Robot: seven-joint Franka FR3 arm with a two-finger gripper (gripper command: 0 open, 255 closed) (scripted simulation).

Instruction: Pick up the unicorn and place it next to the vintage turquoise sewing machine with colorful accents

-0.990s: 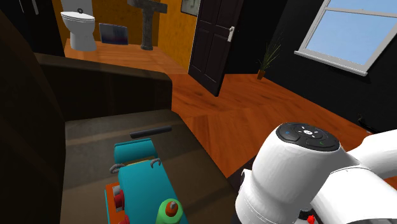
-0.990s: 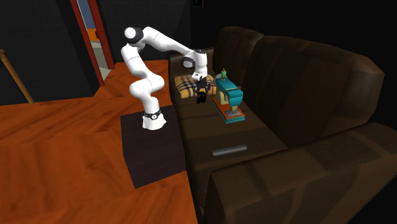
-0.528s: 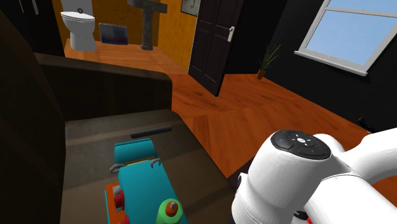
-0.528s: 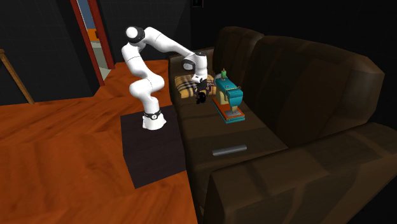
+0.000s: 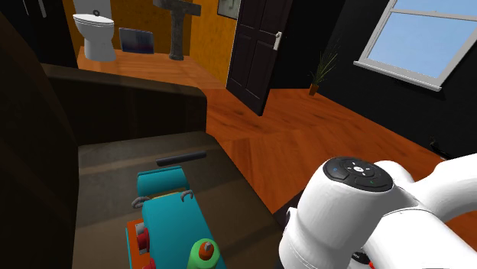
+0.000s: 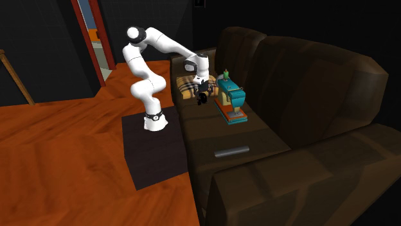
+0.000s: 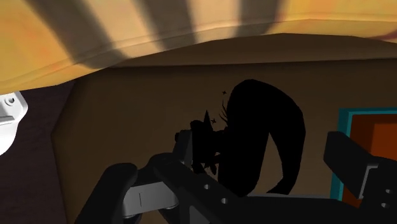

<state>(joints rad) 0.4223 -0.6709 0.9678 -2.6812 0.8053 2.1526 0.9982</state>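
- Unicorn: an all-black figure (image 7: 257, 121) (plain silhouette, no detail readable). It sits on the seat of the dark brown sofa (image 6: 308, 83), mid-depth between the front edge and the turquoise sewing machine with an orange base (image 6: 231, 97).
- Tan plaid cushion (image 6: 186, 86) lies just beside it, at the seat's end by the far armrest.
- Black two-finger gripper (image 7: 266, 153) is low over the unicorn, fingers apart on either side of it. I cannot tell whether they touch it.
- Grey flat bar (image 6: 231, 151) lies further along the seat, well apart from the machine.
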